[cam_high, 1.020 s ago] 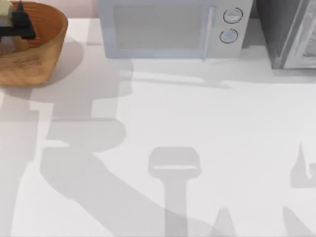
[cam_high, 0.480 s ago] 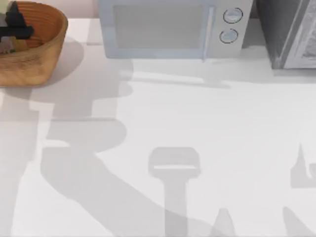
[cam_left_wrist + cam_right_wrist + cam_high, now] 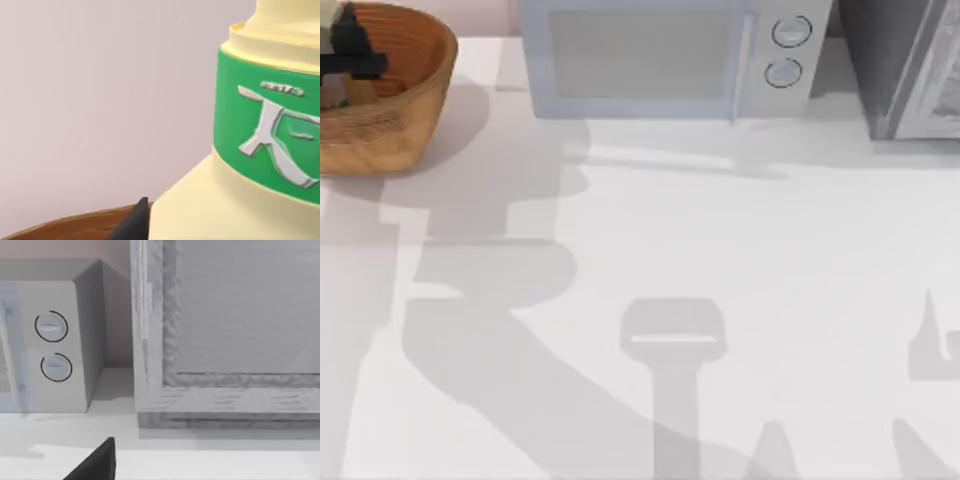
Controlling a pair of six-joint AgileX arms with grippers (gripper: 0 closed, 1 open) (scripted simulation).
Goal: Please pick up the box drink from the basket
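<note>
The tan woven basket (image 3: 410, 110) stands at the table's far left corner. My left gripper (image 3: 350, 55) hangs dark over the inside of the basket, at the top view's left edge. In the left wrist view the box drink (image 3: 240, 200) is very close: pale yellow body, green band (image 3: 260, 130) with a white mark. One dark fingertip (image 3: 135, 222) lies against the drink's lower body, and the gripper is shut on the drink. The basket's brown rim (image 3: 65, 225) shows below it. My right gripper (image 3: 95, 465) is parked off the top view's right side.
A white microwave (image 3: 660, 55) with two round knobs (image 3: 790, 32) stands at the back middle. A grey cabinet (image 3: 910, 65) stands at the back right, close in front of the right wrist camera. The arms' shadows fall across the white table (image 3: 720, 250).
My left gripper, with the drink in it, has shifted slightly toward the top view's left edge. Over the last half second it has hardly moved. The right arm stays still.
</note>
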